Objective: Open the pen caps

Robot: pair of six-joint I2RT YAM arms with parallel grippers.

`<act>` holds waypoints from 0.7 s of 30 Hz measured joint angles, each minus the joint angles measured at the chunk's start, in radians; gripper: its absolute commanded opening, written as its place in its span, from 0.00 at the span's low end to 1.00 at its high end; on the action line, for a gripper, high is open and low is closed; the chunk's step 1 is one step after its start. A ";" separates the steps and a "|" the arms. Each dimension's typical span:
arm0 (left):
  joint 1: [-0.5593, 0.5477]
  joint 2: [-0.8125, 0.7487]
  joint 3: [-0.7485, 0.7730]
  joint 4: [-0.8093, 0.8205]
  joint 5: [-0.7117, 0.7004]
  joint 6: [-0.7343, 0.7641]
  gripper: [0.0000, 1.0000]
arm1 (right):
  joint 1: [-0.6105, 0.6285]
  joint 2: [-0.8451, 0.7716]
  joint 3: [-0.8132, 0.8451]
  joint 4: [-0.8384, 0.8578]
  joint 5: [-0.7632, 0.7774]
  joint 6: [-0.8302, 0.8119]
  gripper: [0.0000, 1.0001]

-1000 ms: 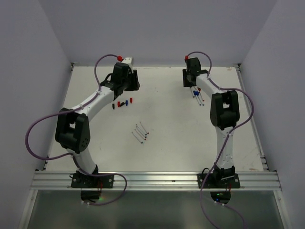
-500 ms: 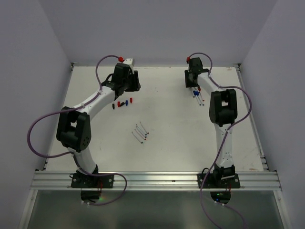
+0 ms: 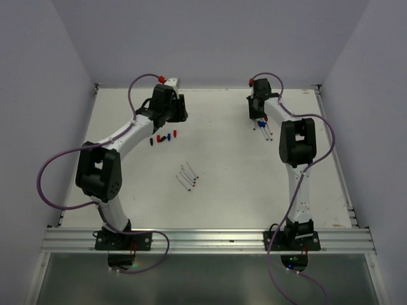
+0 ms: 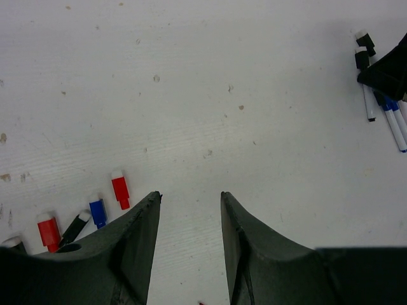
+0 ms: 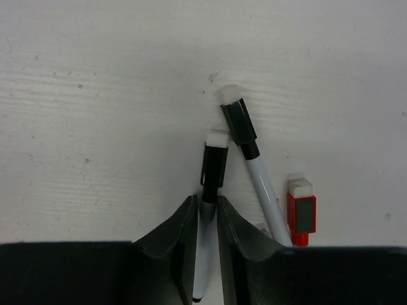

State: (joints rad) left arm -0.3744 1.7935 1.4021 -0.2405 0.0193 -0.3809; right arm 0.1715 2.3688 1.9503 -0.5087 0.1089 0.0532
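My right gripper (image 5: 206, 210) is shut on the white barrel of a pen whose black cap (image 5: 213, 162) sticks out ahead of the fingertips, low over the table. A second black-capped pen (image 5: 245, 136) and a red-capped one (image 5: 300, 213) lie just right of it. In the top view this gripper (image 3: 257, 113) sits at the back right over the capped pens (image 3: 262, 129). My left gripper (image 4: 189, 200) is open and empty, above bare table. Loose red (image 4: 119, 189), blue (image 4: 96, 210) and black (image 4: 75, 227) caps lie to its left, and show in the top view (image 3: 163, 138).
Several uncapped pens (image 3: 188, 176) lie side by side in the middle of the table. The left wrist view shows the capped pens (image 4: 381, 109) and the right gripper's dark tip at its far right edge. Walls stand close at the back and both sides.
The right arm has shifted slightly and its wrist has settled over the capped pens at the back right. The left arm has barely moved.
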 measured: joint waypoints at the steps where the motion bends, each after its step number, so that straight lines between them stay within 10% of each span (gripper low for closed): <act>1: 0.000 0.000 0.000 0.000 0.000 0.000 0.46 | -0.002 0.004 0.000 0.002 -0.003 -0.001 0.22; 7: 0.000 0.000 0.000 0.000 0.004 0.000 0.47 | -0.004 0.003 -0.011 0.016 -0.013 -0.004 0.00; 21: 0.007 0.000 -0.121 0.196 0.323 -0.140 0.47 | 0.023 -0.309 -0.486 0.219 -0.173 0.035 0.00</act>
State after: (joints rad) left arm -0.3676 1.7931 1.2812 -0.0441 0.3424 -0.5209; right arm 0.1947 2.0602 1.4643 -0.2901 -0.0639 0.0883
